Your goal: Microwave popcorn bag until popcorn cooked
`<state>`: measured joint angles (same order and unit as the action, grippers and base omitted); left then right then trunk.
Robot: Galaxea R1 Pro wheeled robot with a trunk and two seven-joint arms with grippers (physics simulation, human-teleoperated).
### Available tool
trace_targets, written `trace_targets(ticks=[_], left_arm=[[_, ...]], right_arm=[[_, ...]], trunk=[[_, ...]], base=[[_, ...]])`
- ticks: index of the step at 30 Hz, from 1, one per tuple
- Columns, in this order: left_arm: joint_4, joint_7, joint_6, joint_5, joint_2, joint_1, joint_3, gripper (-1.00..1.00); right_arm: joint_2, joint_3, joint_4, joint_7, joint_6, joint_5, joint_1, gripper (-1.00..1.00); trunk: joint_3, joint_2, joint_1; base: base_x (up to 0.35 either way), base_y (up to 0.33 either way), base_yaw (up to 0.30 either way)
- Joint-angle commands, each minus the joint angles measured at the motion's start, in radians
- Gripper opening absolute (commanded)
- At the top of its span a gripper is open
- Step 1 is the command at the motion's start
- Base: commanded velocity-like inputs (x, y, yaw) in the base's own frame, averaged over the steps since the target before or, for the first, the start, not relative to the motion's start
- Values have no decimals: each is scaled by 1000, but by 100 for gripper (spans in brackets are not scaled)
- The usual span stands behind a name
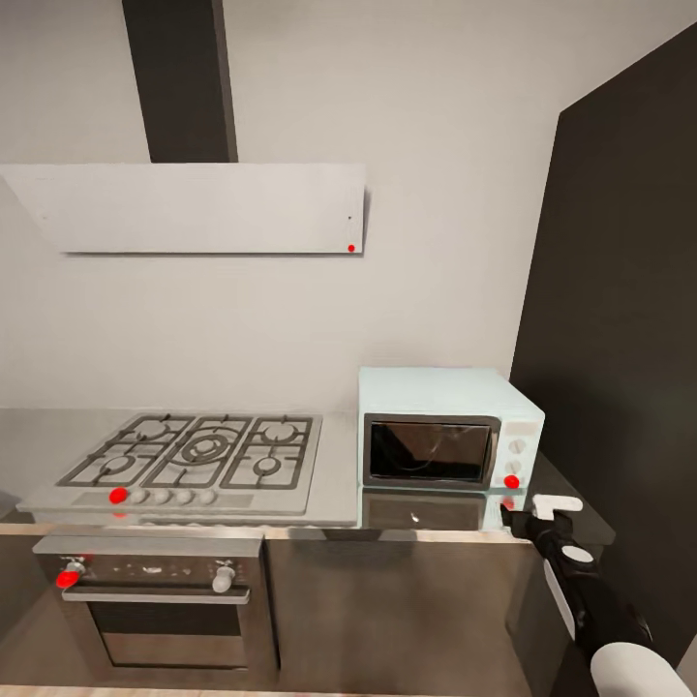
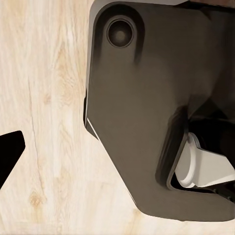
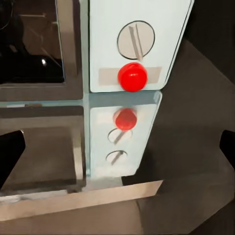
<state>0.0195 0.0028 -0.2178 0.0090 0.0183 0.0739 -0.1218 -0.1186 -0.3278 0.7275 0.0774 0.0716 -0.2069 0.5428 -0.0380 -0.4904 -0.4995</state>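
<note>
A: Head view?
B: Microwave (image 1: 450, 429) shut on countertop (image 1: 339, 465), right of stove (image 1: 198, 453); right gripper (image 1: 554, 510) near its red button (image 1: 511, 481).

A: Wrists?
B: Left: wooden floor (image 2: 44, 98), jaws unclear. Right: fingers (image 3: 10, 152) spread wide, holding nothing, facing button.

Kitchen; gas hob (image 1: 198, 450), oven (image 1: 160, 605) (built-in), microwave (image 1: 447, 426).

The microwave (image 1: 450, 426) is pale mint-blue with a dark glass door, pale round knobs and a bright red dot (image 3: 132, 76) on its panel. The countertop (image 1: 334, 465) is brushed grey, mirroring the mint and red. The hob (image 1: 198, 450) is grey steel with a red spot; the oven (image 1: 155, 600) below is dark. The floor (image 2: 44, 98) is light grained wood. The right gripper (image 1: 542, 513) is black and white.
</note>
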Motion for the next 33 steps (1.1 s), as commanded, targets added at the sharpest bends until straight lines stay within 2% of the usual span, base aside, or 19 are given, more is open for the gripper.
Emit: trace_targets(ticks=[1,13,24,30,33], left_arm=[[2,0,-6,1,0,0,-7,100],[2,0,-6,1,0,0,-7,100],[2,0,-6,1,0,0,-7,100],[2,0,-6,2,0,0,-7,100],[2,0,-6,1,0,0,-7,100]], right_arm=[[1,-6,-1,9,-10,-11,0,100],[1,-7,-6,10,-36,-11,0,100],[1,-3,-42,10,-44,-11,0,100],[1,-2,-77,10,-141,-11,0,100],[1,-3,-87,10,-152,-11,0,100]], trunk=[[0,-1,0],[0,-1,0],[0,-1,0],[0,-1,0],[0,-1,0]], base=[[0,0,0],[156,-140,0],[11,-10,0],[0,0,0],[0,0,0]])
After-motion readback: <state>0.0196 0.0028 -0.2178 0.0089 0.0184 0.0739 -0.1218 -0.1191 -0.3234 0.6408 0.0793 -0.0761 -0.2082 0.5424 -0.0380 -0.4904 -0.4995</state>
